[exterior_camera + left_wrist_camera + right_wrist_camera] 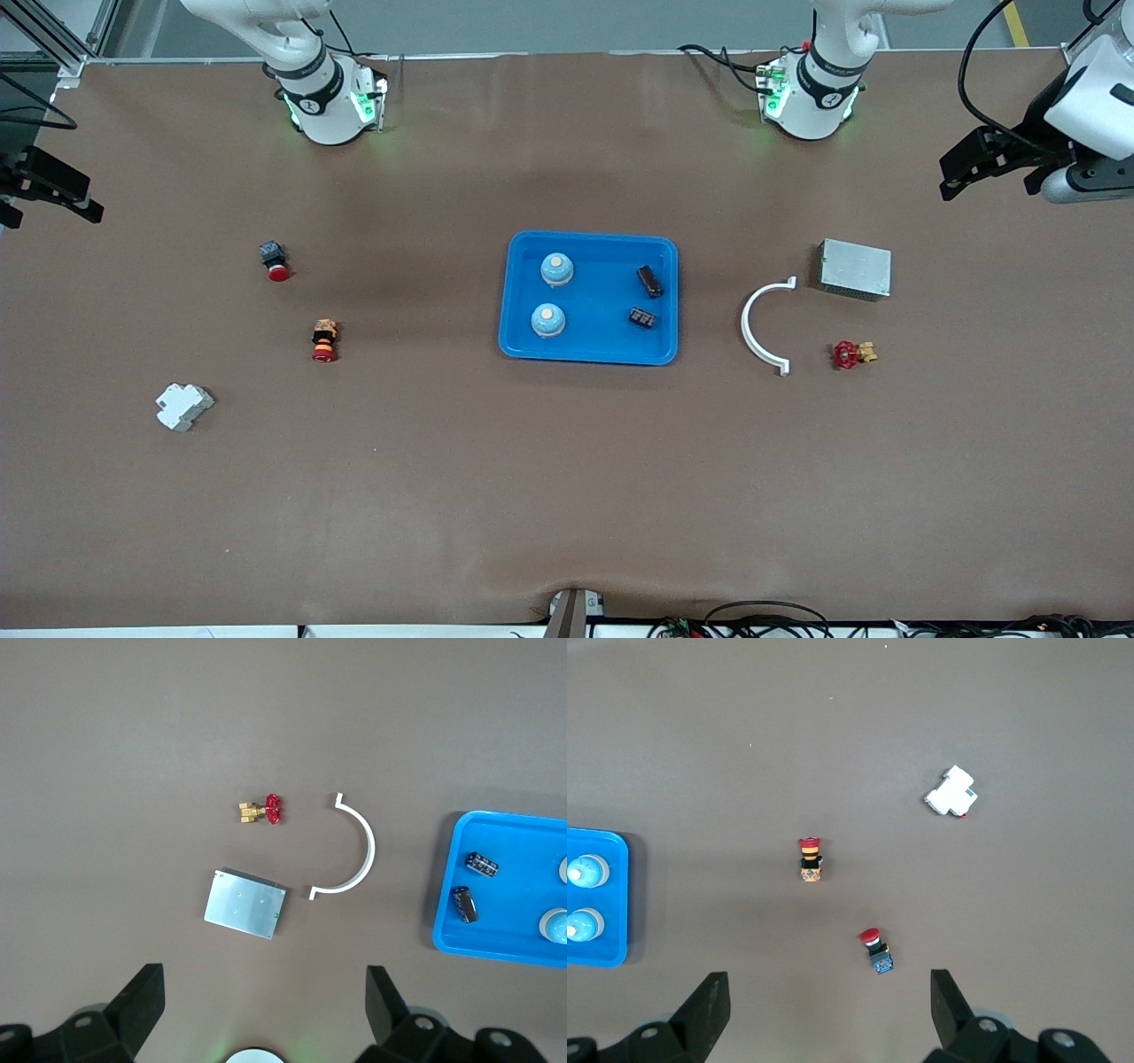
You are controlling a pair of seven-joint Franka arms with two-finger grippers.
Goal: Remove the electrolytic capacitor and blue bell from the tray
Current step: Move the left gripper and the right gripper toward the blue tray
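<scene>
Capacitors and bells lie together in the blue tray (588, 347) at the middle of the table, well apart from both claws. The left gripper (966, 173) hangs high over the left arm's end of the table, its fingers (142, 1005) spread wide with nothing between them. The right gripper (49, 190) hangs over the right arm's end in the same way, its fingers (709, 1010) also spread and holding nothing. The table (567, 496) is covered with a plain brown sheet, and cables run along its edges. In the tray, the two blue bells (556, 269) (547, 320) stand on the side toward the right arm, one nearer to the front camera than its twin. The two black capacitors (649, 281) (642, 317) lie on the side toward the left arm. Toward the left arm's end of the table I see a white curved bracket (753, 328), a grey metal box (854, 269) and a small valve with a red handle (852, 354). Toward the right arm's end there are two red push buttons (275, 260) (324, 341) and a white plastic block (183, 406), which lies nearest to the front camera.
</scene>
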